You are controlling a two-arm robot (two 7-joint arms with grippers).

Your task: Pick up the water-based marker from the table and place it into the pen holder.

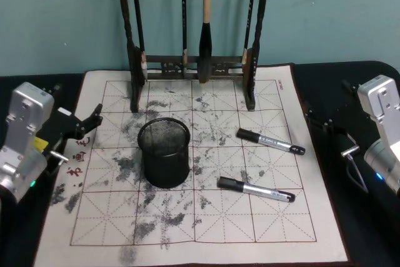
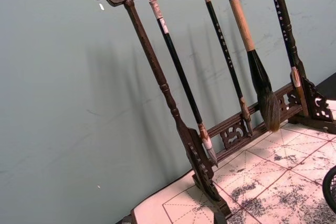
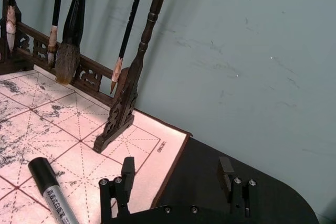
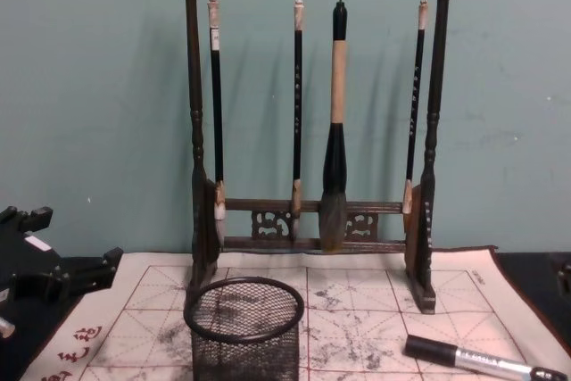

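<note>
Nothing's picked up yet. Both arms sit out at the sides, prob. to leave the mat free for a reach.

Toward the near edge of the table (image 1: pixel 206 251), right of centre, lies the near marker (image 1: pixel 255 190). It's water-based: short, thick, black cap pointing left, silver-grey barrel w/ dark print, black end. It lies flat & a bit slanted.

Just left of it, about mid-mat, stands the pen holder (image 1: pixel 164 153), a round black mesh cup. It's upright, mouth up & looks empty, so a drop from above should go in.

A bit farther back on the right lies the far marker (image 1: pixel 270 142), same look, apart from the 1st & from the cup.

The left gripper (image 1: pixel 89 123) hangs at the mat's left edge, fingers spread, holding nothing. The right gripper (image 3: pixel 177 171) is just off the right edge, fingers parted & empty too, w/ the far marker closest to it.

Along the far edge stands the brush rack (image 1: pixel 225 65) w/ 4 hanging brushes (image 4: pixel 334 176).
</note>
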